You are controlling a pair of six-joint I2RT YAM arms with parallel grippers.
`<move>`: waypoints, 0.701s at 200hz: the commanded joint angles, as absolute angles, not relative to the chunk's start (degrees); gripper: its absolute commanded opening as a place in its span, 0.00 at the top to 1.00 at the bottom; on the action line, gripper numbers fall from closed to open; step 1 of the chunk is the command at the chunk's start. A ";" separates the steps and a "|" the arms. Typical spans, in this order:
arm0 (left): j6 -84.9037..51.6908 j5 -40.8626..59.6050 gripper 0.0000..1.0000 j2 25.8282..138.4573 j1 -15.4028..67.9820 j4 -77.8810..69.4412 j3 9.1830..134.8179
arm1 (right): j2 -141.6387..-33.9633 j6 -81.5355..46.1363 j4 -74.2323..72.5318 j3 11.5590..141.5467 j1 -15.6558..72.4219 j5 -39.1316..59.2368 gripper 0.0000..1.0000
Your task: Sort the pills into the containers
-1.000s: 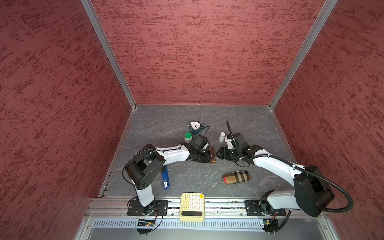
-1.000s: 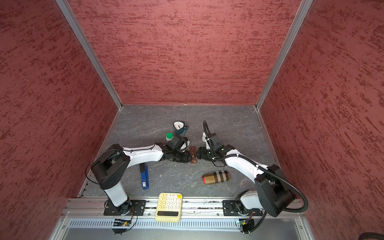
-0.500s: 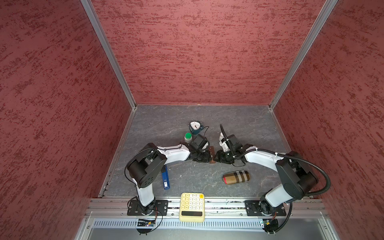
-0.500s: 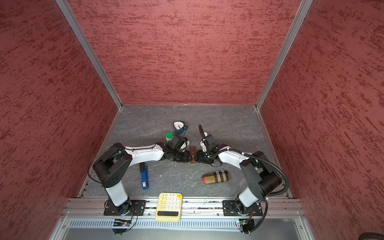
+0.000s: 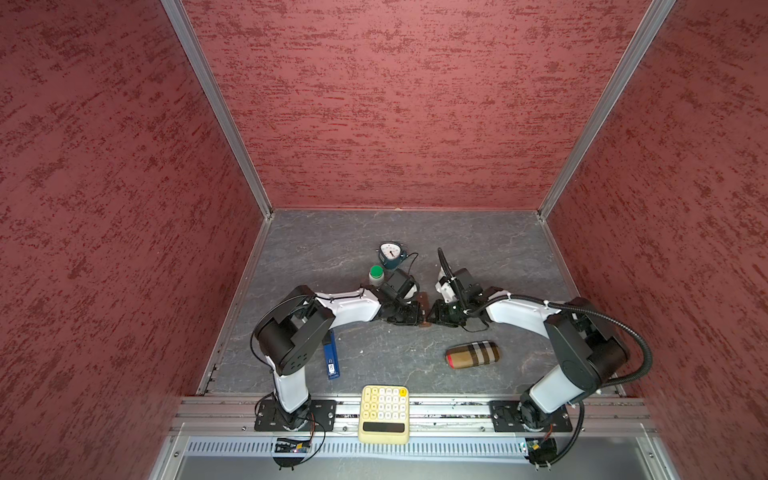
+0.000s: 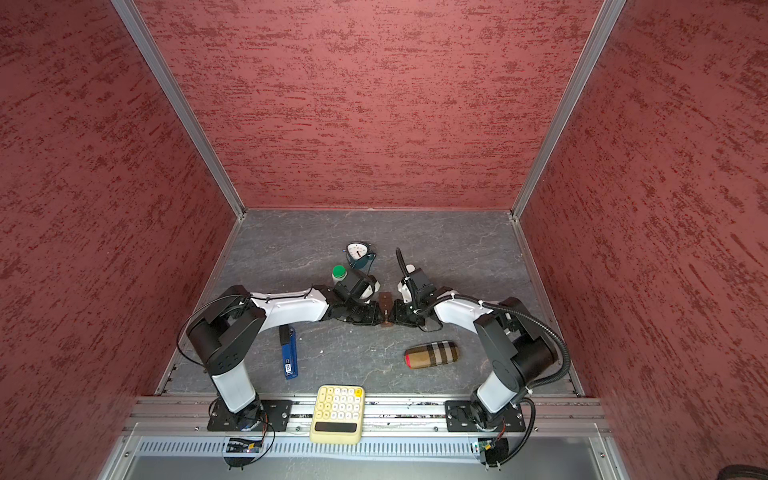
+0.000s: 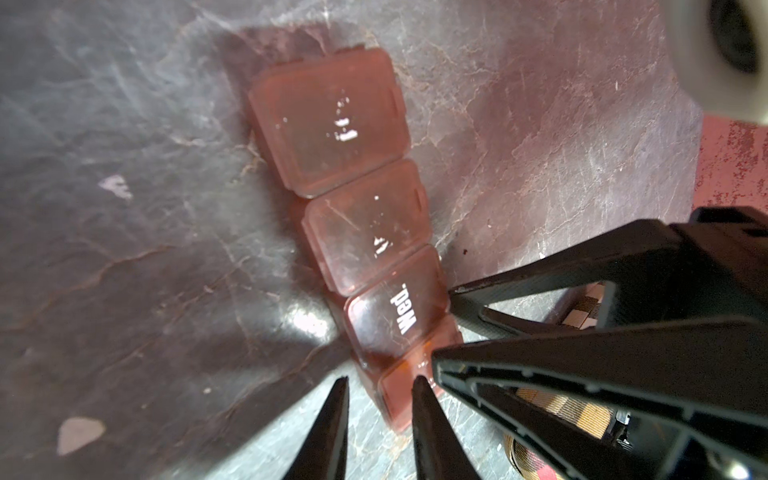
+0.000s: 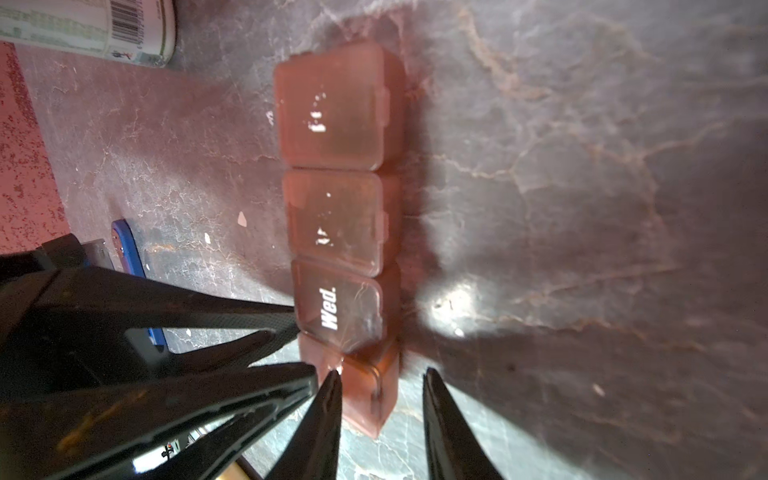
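On the table [image 5: 357,241], brace with your left gripper [image 7: 382,384], jaws nearly together, grip unclear, and square the right gripper [image 8: 380,374], part open, before closing. The containers [image 7: 361,224] lie flat mid-table between both, long axis from base rail [image 5: 449,409] toward back wall [image 5: 395,104]. Both crowd the near end compartment [image 8: 365,399]; avoid clashing.

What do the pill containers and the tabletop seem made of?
The containers: translucent reddish-brown plastic, likely, with scuffed glossy lids and worn white print. The tabletop: dark grey stone-look surface with pale veins and a sheen; real stone or laminate, cannot tell.
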State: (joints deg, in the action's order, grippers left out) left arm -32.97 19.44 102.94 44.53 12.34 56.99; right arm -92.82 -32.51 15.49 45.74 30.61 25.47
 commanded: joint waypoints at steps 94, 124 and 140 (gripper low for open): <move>-34.94 21.80 0.72 104.31 45.26 9.44 55.66 | -95.78 -31.22 14.94 47.84 30.20 28.99 0.74; -35.46 22.10 0.73 104.59 45.61 8.88 55.24 | -96.48 -31.03 14.94 47.71 30.23 29.54 0.74; -35.60 22.06 0.73 104.85 45.67 8.70 55.20 | -96.97 -30.93 14.69 47.32 30.23 29.94 0.74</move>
State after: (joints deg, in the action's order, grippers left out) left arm -35.16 20.97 103.07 44.73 10.26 56.03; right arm -94.91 -32.08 15.00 46.87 30.15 29.15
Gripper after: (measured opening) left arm 0.269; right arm 0.262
